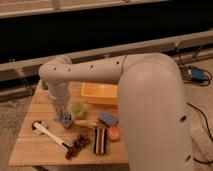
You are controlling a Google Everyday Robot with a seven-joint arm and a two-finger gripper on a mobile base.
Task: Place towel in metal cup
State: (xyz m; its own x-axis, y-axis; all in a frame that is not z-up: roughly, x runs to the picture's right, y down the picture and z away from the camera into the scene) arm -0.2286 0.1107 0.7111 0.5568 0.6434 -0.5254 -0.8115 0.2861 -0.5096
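The white arm [115, 75] extends from the large body segment at lower right toward the left, bends at a rounded elbow, then turns straight down. The claw [63, 117] hangs at the wrist's lower end, pointing downward, with its fingers closed together.

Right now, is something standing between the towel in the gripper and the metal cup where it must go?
I cannot tell. The gripper is shut on the towel, well above the table beside the green cup. I cannot make out the metal cup in this view; it may be hidden.
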